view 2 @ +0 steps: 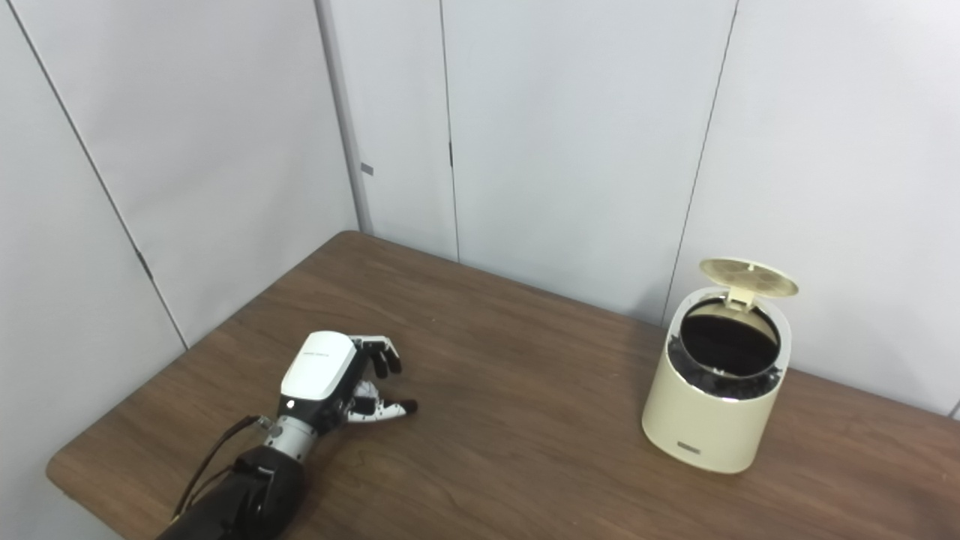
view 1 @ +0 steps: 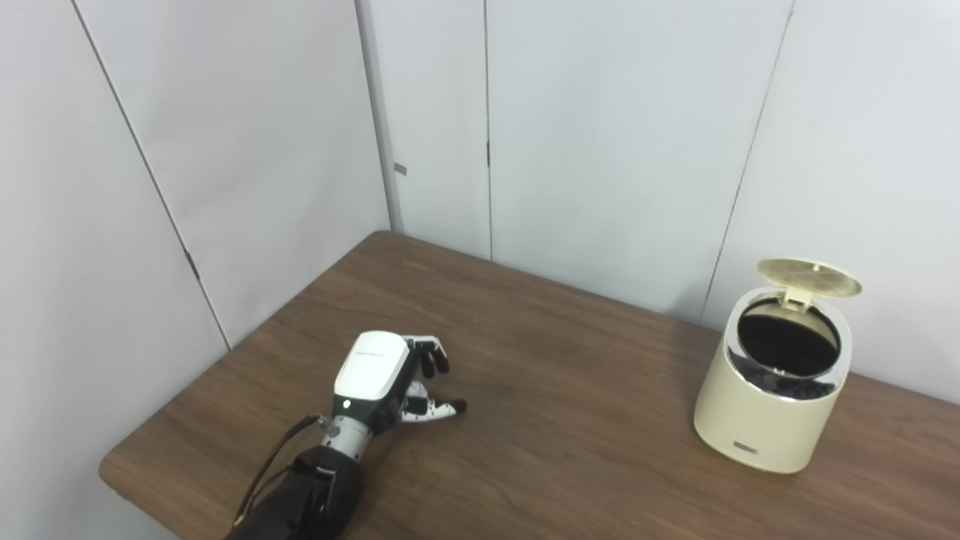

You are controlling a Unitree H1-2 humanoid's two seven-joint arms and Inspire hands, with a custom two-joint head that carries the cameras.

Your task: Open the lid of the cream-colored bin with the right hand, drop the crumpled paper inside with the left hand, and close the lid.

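Observation:
The cream-colored bin (view 1: 765, 409) stands on the right side of the table with its round lid (view 1: 808, 276) tipped up and back, so the dark inside shows. My left hand (view 1: 390, 379) rests low on the table's left part, far from the bin. Its fingers curl down over a small whitish crumpled paper (view 2: 365, 391), which is mostly hidden under the palm. The thumb sticks out to the right along the tabletop. My right hand is not in either view.
The brown wooden table (view 1: 570, 420) runs up to grey wall panels behind and on the left. Its rounded near-left corner lies just beside my left forearm. Bare tabletop stretches between the hand and the bin.

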